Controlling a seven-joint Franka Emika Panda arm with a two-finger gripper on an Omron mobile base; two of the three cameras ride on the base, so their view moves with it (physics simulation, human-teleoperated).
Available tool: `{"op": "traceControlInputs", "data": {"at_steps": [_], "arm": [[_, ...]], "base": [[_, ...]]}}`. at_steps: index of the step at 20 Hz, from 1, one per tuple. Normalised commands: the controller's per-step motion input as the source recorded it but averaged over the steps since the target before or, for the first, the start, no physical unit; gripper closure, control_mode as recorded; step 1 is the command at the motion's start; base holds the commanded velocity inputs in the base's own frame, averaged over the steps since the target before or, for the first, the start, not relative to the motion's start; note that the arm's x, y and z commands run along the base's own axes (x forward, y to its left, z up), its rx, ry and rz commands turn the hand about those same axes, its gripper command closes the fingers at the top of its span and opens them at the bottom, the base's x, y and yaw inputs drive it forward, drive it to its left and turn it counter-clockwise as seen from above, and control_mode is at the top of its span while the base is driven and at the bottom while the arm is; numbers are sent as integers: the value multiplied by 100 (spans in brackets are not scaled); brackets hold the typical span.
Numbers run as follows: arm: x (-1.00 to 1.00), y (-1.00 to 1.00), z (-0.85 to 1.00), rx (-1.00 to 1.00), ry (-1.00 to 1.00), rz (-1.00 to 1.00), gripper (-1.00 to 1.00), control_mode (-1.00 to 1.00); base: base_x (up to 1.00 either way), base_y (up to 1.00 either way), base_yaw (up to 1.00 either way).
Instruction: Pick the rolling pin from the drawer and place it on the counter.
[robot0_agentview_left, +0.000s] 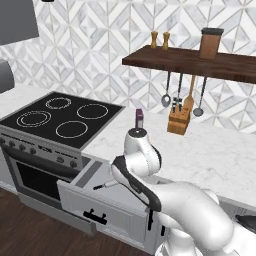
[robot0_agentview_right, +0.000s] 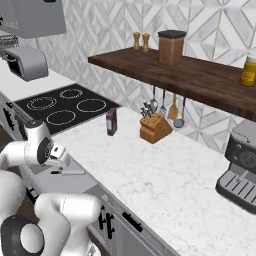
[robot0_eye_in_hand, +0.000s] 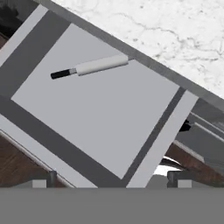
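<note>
In the drawer (robot0_eye_in_hand: 105, 118) – pale rolling pin (robot0_eye_in_hand: 91, 67), dark handle – hand (robot0_eye_in_hand: 111, 177) spread above.

A white wall (robot0_agentview_left: 100, 45) tiled in a grey geometric diamond pattern is running behind the kitchen. A dark brown wooden shelf (robot0_agentview_right: 200, 80) is projecting from it, carrying two small wooden shakers (robot0_agentview_right: 141, 41), a brown lidded canister (robot0_agentview_right: 171, 48) and a yellow bottle (robot0_agentview_right: 248, 70). Metal utensils (robot0_agentview_left: 182, 95) are hanging beneath the shelf. A black glass cooktop (robot0_agentview_left: 62, 117) is sitting above a black-windowed oven door (robot0_agentview_left: 37, 180). Dark wooden flooring (robot0_agentview_left: 30, 230) is showing below. Lighting is appearing even and diffuse.
</note>
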Motion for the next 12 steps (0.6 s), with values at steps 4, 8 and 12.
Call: {"op": "traceControlInputs", "data": {"at_steps": [4, 8, 12], "arm": [[44, 53, -41, 10, 2, -35, -100, -100], [42, 15, -37, 10, 11, -9, -100, -100], [33, 7, -34, 2, 9, 0, -100, -100]], "base": [[0, 0, 0], [0, 0, 0], [0, 0, 0]]}}
